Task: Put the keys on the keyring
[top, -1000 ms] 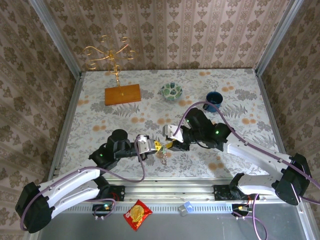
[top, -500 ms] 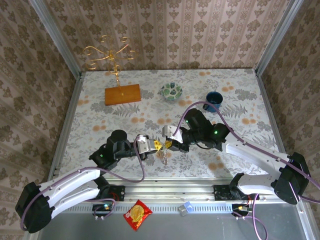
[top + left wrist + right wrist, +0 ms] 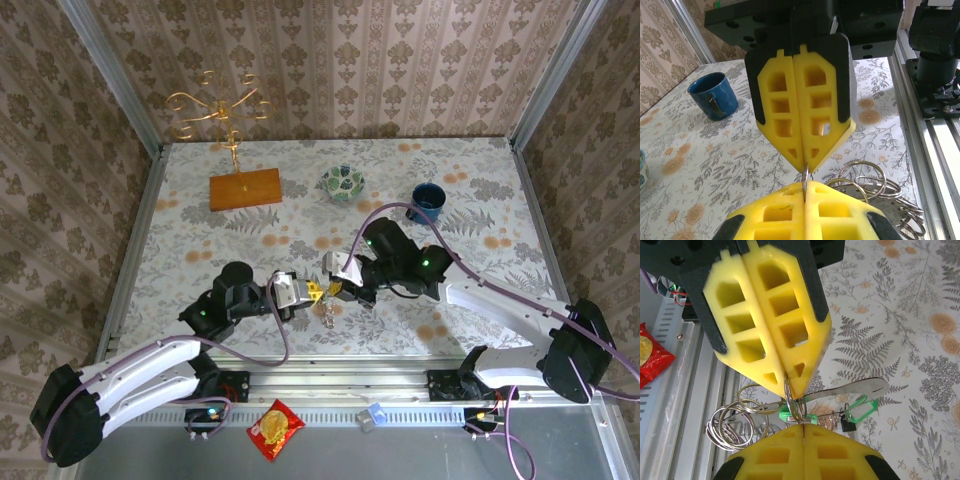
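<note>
We find the left gripper (image 3: pixel 313 291) and right gripper (image 3: pixel 334 290) tip to tip, arms reaching inward, with the cut-out yellow foam pads (image 3: pixel 790 110) of both clamped on the thin steel keyring (image 3: pixel 790 401) above the floral table (image 3: pixel 480 200). Green-headed keys (image 3: pixel 860 411) hang just below, beside loose wire loops (image 3: pixel 730 427).

The floral-patterned worktop (image 3: pixel 480 180) carries a wooden block (image 3: pixel 245 188) (a gold wire stand (image 3: pixel 233 140) rises from it), a green bowl (image 3: pixel 343 181) and a blue mug (image 3: pixel 428 199).

Nothing legible right now, no labels, numbers or brand names come through. The red-and-yellow snack packet (image 3: pixel 275 430) has print on its face, but it's too small to read.
</note>
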`<state>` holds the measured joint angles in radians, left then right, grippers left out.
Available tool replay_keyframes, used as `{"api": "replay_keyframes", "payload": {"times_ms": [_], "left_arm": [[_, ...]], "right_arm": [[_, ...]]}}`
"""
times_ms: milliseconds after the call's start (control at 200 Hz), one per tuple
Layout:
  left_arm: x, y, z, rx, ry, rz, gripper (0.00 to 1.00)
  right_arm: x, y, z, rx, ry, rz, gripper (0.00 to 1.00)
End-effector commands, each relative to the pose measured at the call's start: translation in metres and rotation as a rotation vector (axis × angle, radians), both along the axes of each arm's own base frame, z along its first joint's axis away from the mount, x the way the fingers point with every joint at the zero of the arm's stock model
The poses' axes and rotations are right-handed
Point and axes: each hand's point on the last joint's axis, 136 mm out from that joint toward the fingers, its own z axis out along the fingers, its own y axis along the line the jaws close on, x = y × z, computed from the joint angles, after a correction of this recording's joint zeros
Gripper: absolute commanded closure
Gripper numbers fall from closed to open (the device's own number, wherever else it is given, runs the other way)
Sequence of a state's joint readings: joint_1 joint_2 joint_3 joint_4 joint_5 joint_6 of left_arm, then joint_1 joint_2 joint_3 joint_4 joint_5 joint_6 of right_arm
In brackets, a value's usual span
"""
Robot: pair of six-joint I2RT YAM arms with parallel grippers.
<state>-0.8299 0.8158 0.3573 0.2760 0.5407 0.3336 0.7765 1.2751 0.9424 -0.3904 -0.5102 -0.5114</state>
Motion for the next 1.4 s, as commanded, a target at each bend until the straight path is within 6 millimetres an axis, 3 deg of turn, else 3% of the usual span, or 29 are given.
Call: {"api": "replay_keyframes", "payload": {"times_ms": [0,90,160,255,430,860,1225,1290,1395], "left_arm": [[-0.002,-0.001,0.018,-0.068,-0.036,-0.009,1.0],[-0.001,-0.001,0.017,-0.064,-0.037,-0.006,1.0],[-0.002,-0.001,0.016,-0.063,-0.035,-0.006,1.0],[-0.001,-0.001,0.015,-0.065,-0.035,-0.005,1.0],[0.0,-0.001,0.016,-0.082,-0.035,0.0,1.0],[0.001,0.0,0.021,-0.131,-0.032,0.015,1.0],[0.006,0.001,0.02,-0.144,-0.028,0.048,1.0],[0.009,0.002,0.016,-0.126,-0.025,0.069,0.83],[0.011,0.004,0.009,-0.063,-0.025,0.083,0.68]], "right_arm": [[0.001,0.003,0.002,0.021,0.022,0.003,1.0],[0.001,0.003,0.006,0.038,0.012,-0.005,1.0],[0.003,0.002,0.01,0.062,-0.01,-0.016,0.86],[0.0,0.0,0.013,0.096,-0.036,-0.016,0.78],[-0.002,0.003,0.013,0.129,-0.028,-0.011,0.77],[-0.002,0.011,0.01,0.176,0.003,-0.005,0.8],[0.002,0.017,0.013,0.185,-0.001,0.012,1.0],[0.001,0.014,0.013,0.157,-0.006,0.016,1.0],[0.002,0.008,0.01,0.077,-0.026,0.021,1.0]]}}
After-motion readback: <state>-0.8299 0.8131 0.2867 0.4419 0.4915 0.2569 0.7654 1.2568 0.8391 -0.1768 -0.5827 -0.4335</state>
